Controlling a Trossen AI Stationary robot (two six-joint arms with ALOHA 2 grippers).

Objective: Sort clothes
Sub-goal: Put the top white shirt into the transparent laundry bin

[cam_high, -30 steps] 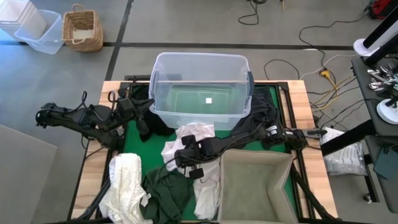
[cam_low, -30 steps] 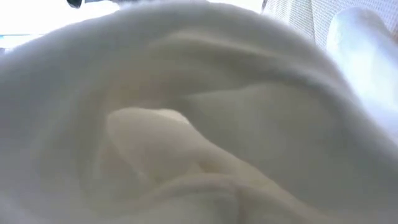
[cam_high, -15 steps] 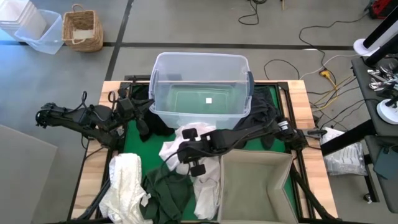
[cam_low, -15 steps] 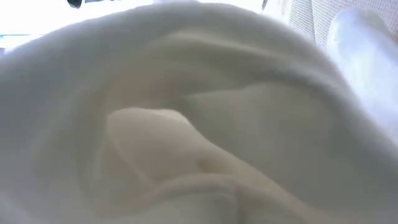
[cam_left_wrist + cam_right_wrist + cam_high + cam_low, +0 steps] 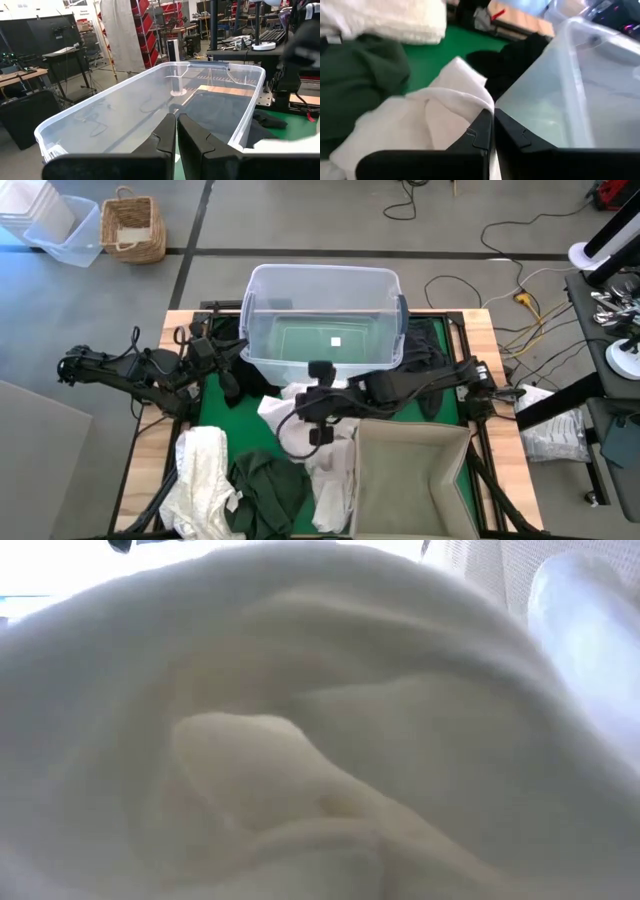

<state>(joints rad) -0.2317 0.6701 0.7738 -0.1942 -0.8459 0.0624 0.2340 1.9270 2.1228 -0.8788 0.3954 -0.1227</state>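
My right gripper reaches in from the table's right, above the middle of the table, and is shut on a white garment. Beside that garment lie a dark green one and a cream one. Black clothes lie against the clear tub. My left gripper is shut with nothing in it, held level at the tub's left end. In the low view a cream cloth fills the picture. My right gripper pinches a raised fold of the white garment between its two fingers. A strip of white shows in the gap between them. The fingers slant down from the table's right. The rest of the garment sags below, slack, onto the green mat and other clothes.
A beige fabric box stands at the near right, close under my right arm. More black cloth lies right of the tub. On the floor beyond the table stand a wicker basket and a clear bin.
My right gripper, still shut on the white garment, has risen and drawn back toward the tub and the table's right. The held part of the garment has come up with it while the rest stays on the table. More of the dark green garment now shows.
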